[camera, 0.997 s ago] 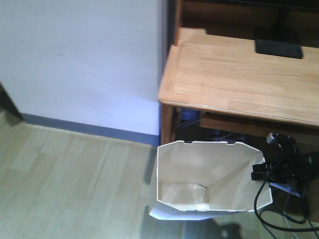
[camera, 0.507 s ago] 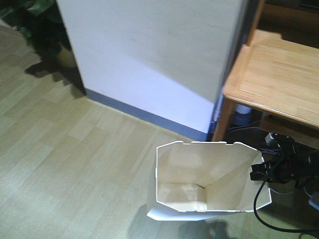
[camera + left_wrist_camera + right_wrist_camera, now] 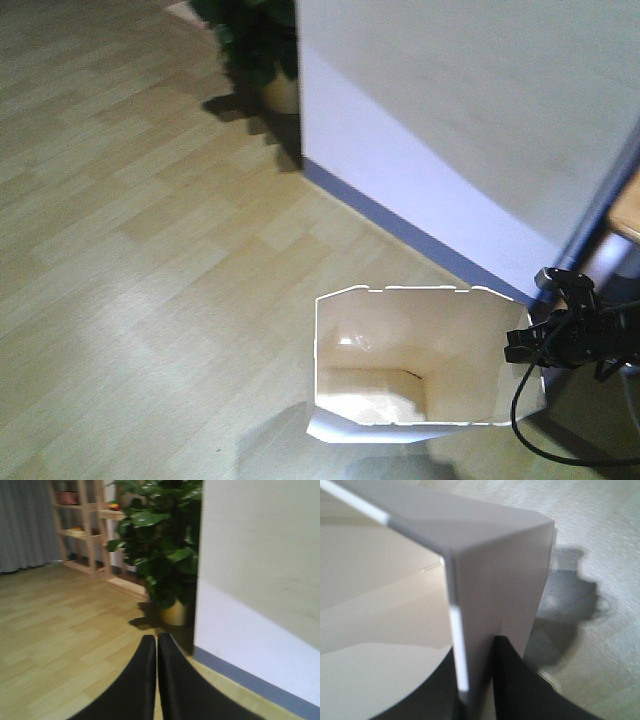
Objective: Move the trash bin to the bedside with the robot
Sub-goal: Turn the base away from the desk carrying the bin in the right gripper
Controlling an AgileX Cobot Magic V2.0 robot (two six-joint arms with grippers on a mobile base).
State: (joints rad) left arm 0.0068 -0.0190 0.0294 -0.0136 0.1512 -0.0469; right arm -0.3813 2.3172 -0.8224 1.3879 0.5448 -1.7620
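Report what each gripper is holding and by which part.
The right gripper holds the trash bin by the thin wall at its rim, with one finger inside and one outside. The left gripper is shut with nothing in it.

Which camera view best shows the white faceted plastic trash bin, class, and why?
Exterior front-facing: the white faceted plastic trash bin shows its open rim and inside. Right wrist shows only one wall corner, pinched by the right gripper. Left wrist shows none of it.
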